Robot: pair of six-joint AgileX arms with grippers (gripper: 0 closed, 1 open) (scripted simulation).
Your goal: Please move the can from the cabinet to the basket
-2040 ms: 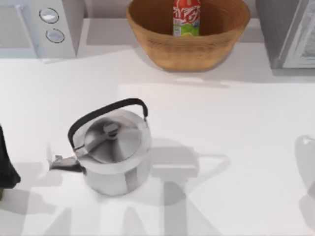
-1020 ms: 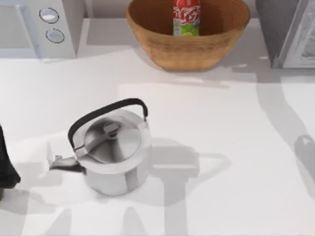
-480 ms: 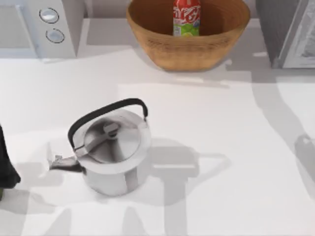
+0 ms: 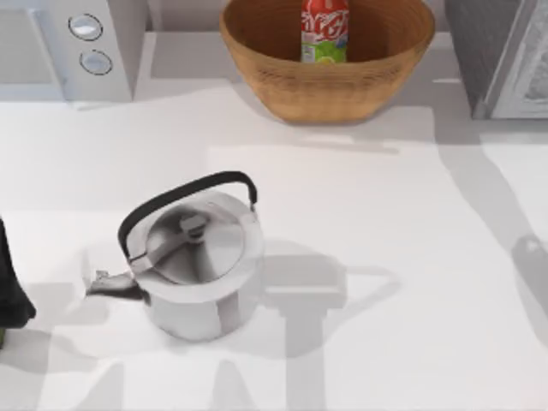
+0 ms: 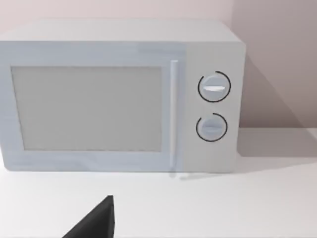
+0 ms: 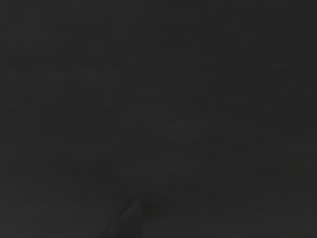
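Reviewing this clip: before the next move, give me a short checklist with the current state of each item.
1. Can inside the basket: ok, it stands upright there.
2. Can free of any gripper: ok, nothing grips it in the top view.
3. Cabinet door state: cannot tell, it is cut off at the top view's right edge.
4. Kettle clear of the basket: ok, standing apart toward the table's left.
5. Left arm parked: ok, at the table's left edge.
6. Right wrist view usable: not ok, it is dark.

Around the kettle [image 4: 199,265] the table [image 4: 385,223] lies bare to its right and behind it, up to the basket [image 4: 330,81]. The white appliance [image 4: 68,47] and cabinet [image 4: 501,56] flank that basket.
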